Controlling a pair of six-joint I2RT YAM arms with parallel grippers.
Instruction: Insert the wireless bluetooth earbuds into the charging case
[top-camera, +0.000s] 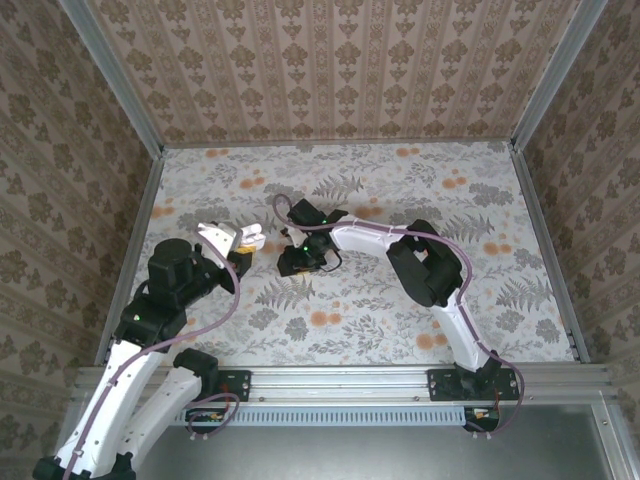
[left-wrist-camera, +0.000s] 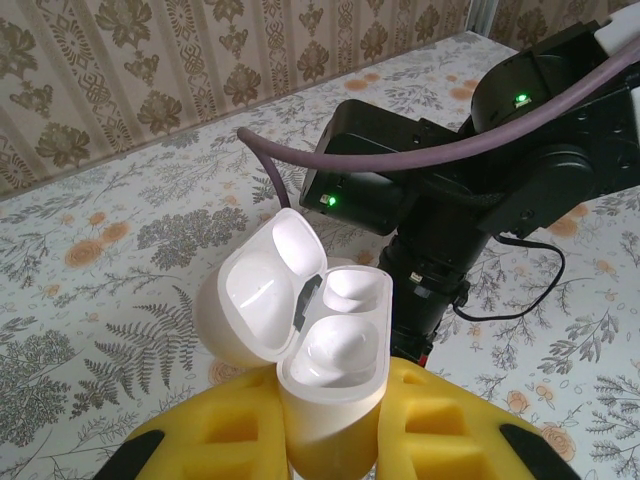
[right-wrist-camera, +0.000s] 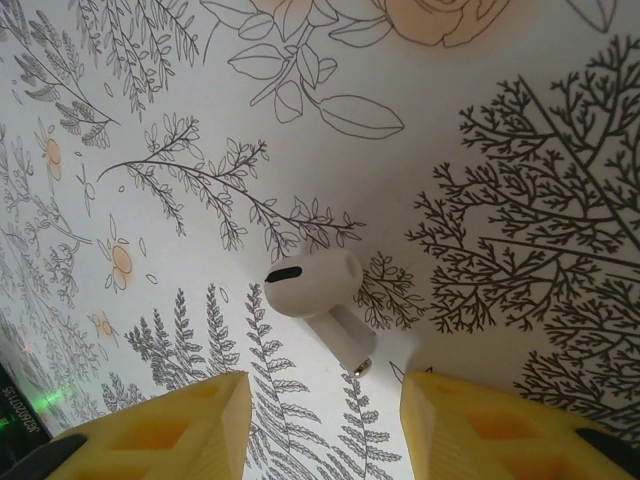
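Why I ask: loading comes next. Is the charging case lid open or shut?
Open: the charging case, clamped between the left fingers, has its lid swung back, exposing both wells.

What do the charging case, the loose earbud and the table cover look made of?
Charging case: hard white plastic, glossy; highlights on its open lid. Earbud: likely the same smooth white plastic, with a metallic-looking stem tip. Table cover: matte printed sheet, paper or vinyl, hard to tell; no glare.

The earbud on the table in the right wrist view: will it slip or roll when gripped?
The earbud looks glossy and rounded, so it may slip when squeezed. Lying on its side with its stem out, it would probably pivot rather than roll.
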